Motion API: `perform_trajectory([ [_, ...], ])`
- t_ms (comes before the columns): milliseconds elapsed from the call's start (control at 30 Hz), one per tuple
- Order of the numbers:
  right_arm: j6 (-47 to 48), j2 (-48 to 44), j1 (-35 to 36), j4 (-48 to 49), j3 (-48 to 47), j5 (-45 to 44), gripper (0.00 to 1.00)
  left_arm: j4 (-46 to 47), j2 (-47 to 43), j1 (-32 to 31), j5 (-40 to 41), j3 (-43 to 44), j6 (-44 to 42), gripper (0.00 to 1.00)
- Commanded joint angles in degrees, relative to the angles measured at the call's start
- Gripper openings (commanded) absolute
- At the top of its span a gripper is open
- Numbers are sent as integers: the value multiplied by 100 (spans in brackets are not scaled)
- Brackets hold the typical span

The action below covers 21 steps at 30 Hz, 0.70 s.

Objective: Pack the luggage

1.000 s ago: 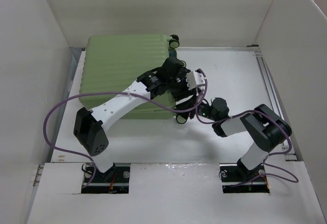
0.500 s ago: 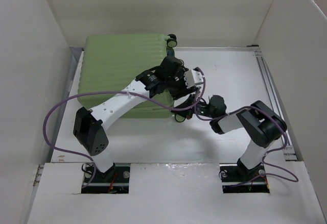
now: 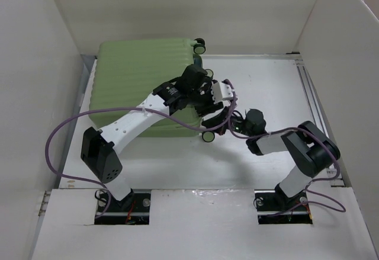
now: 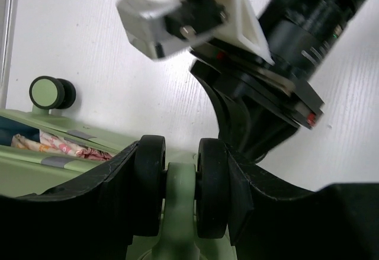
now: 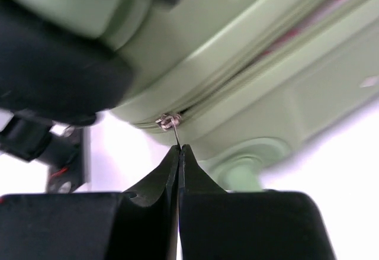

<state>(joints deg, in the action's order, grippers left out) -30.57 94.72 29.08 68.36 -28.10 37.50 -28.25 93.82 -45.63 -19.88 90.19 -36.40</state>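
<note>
Luggage, light green hard shell [image 3: 136,82] | left claw [image 4: 180,180] clamps black wheel [image 4: 210,189], likely bracing | right claw [image 5: 179,153] pinches metal zipper pull [image 5: 169,121] to close

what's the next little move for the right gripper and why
Probably slide the right gripper along the seam, towing the zipper pull it has pinched. The luggage is not fully zipped: floral fabric shows in the gap. The left gripper clamps a wheel, which should steady the case.
</note>
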Motion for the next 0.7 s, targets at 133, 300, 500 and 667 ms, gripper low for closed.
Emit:
perform_trajectory([
  [133,876,-700,-420,-867,-73,-1323,0,172,-1199,-122,-1395,68,2,0],
  [300,1570,-823,-570,-1781,-319,-1193,0,-313,-1252,-122,-1827,121,-429,0],
  [500,2212,-928,-570,-1545,-144,63,47,-540,-1252,-122,-2142,121,-788,0],
  [667,2476,-1271,-298,-1807,-20,619,73,-1418,-1252,-122,-2967,507,-2007,0],
])
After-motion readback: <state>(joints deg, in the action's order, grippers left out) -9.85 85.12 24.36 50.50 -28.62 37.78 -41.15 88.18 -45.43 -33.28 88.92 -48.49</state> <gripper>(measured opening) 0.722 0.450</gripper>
